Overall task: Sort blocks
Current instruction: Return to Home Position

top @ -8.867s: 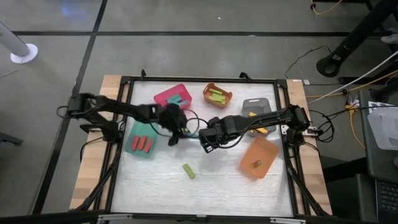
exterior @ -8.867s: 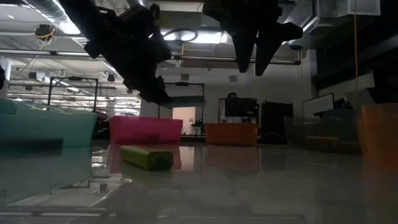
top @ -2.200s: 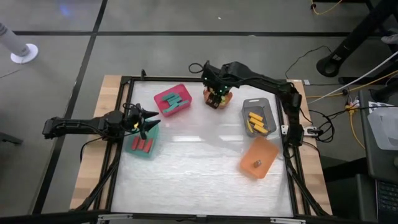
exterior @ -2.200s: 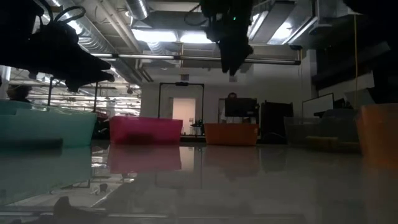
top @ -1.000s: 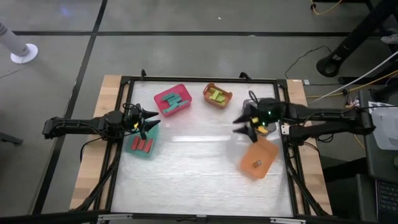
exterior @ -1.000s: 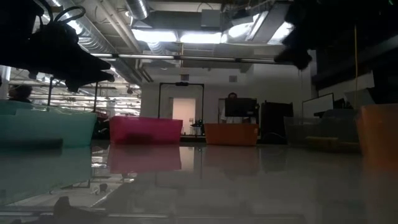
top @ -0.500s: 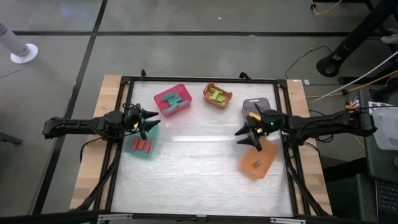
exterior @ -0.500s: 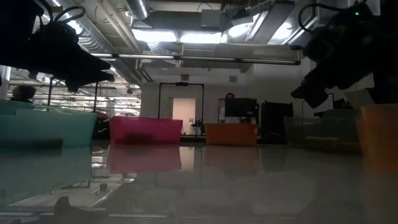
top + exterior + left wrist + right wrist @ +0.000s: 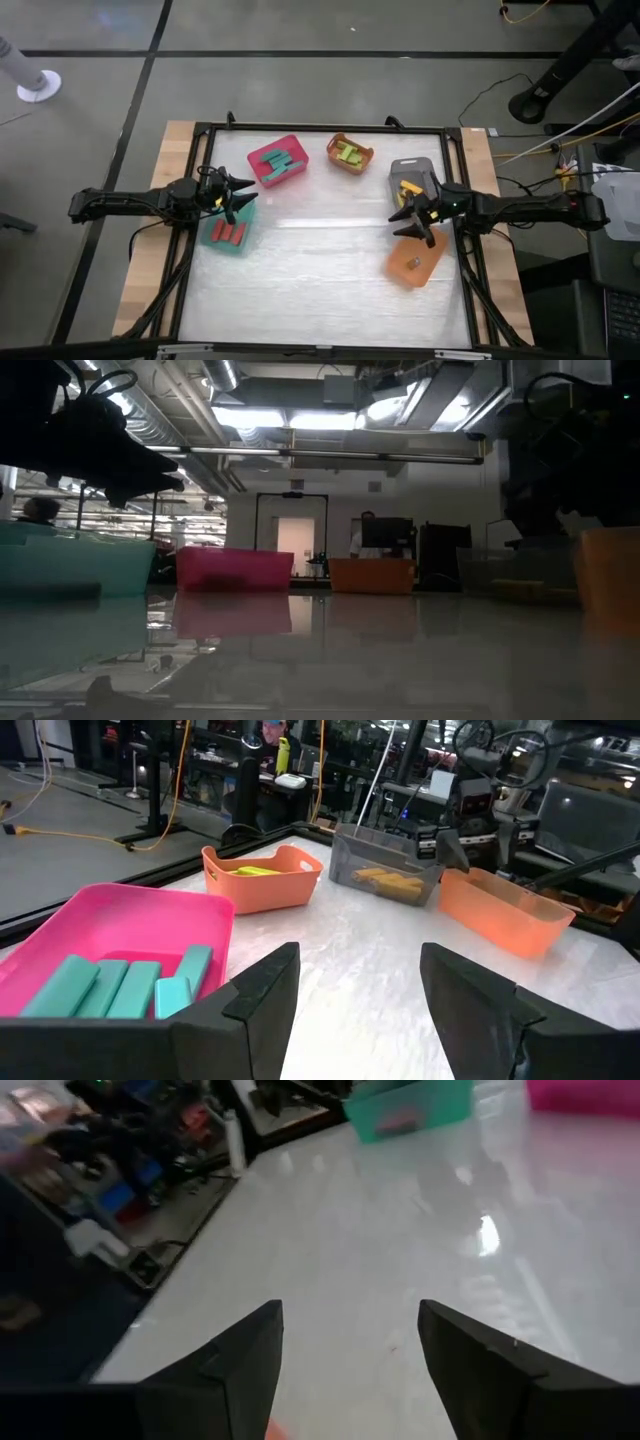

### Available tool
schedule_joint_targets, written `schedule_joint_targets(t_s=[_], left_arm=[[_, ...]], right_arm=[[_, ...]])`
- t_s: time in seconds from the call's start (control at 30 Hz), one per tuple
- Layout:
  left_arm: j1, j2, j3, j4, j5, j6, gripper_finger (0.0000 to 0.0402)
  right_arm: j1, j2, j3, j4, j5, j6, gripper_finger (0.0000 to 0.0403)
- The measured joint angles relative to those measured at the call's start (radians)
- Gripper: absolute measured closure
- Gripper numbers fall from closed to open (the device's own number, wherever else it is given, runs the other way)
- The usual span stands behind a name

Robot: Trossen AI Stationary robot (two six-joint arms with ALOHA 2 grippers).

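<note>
The blocks lie sorted in bins: red ones (image 9: pixel 230 234) in the teal bin (image 9: pixel 212 238), teal ones (image 9: pixel 110 986) in the pink bin (image 9: pixel 120 920), green ones (image 9: pixel 349 153) in the small orange bin (image 9: pixel 338 162), yellow ones (image 9: pixel 410 187) in the grey bin (image 9: pixel 412 166), and a brown one (image 9: pixel 412 263) in the large orange bin (image 9: pixel 425 250). My left gripper (image 9: pixel 243 195) hovers open by the teal bin's far edge. My right gripper (image 9: pixel 408 218) hovers open between the grey and large orange bins. Neither holds anything.
A black frame (image 9: pixel 330 128) runs around the white tabletop (image 9: pixel 310 260). The bins stand along the far, left and right sides. The middle and near part of the white top show no objects. A person (image 9: pixel 366 525) stands in the room far behind.
My right gripper has drawn back toward the table's right edge and a little toward the near edge, coming down from beside the grey bin to the gap between that bin and the large orange one. It has stayed open.
</note>
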Motion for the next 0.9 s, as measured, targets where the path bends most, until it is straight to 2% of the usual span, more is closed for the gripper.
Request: schedule_joint_targets(t_s=[0.13, 0.27, 0.73, 0.9], left_arm=[[0.0, 0.0, 0.0, 0.0, 0.0, 0.0, 0.0204], [0.0, 0.0, 0.0, 0.0, 0.0, 0.0, 0.0204], [0.0, 0.0, 0.0, 0.0, 0.0, 0.0, 0.0204], [0.0, 0.002, 0.0, 0.0, 0.0, 0.0, 0.0204]], right_arm=[[0.0, -0.1, -0.009, -0.088, -0.052, 0.019, 0.0171], [0.0, -0.206, -0.009, -0.207, -0.051, 0.02, 0.0171], [0.0, -0.553, -0.01, -0.207, -0.038, 0.019, 0.0171], [0.0, -0.561, -0.01, -0.171, -0.042, 0.019, 0.0171]])
